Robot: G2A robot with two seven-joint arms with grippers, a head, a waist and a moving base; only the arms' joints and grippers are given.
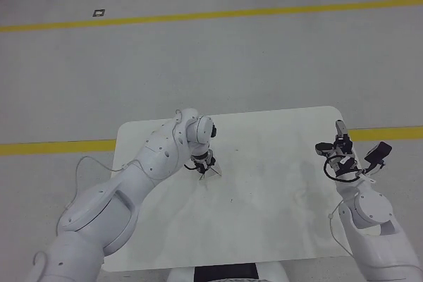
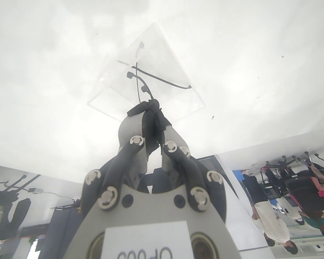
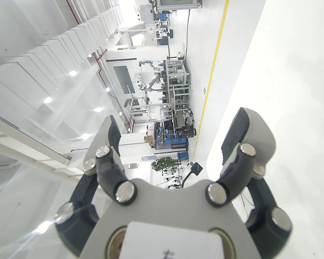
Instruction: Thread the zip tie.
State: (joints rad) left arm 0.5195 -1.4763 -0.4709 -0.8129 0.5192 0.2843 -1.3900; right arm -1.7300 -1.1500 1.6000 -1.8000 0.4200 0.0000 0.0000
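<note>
Left wrist view: left gripper [image 2: 151,107] pinched shut on one end of a thin black plastic zip tie [image 2: 137,82], at a clear plastic stand with zip ties [image 2: 164,80] stuck through it. Judgement: lift straight, avoid twisting the strap, and present the tail to the right gripper [image 3: 178,125], which gapes empty. Top view alone places that one at the white table [image 1: 268,225] edge.

The table [image 1: 268,211] is white. The floor [image 1: 197,70] is pale grey, with a yellow line [image 1: 197,15] at twelve o'clock. The zip tie [image 2: 138,87] is black and its stand [image 2: 162,44] is clear. The left gripper [image 2: 152,109] and right gripper [image 3: 176,122] are grey with black pads.
</note>
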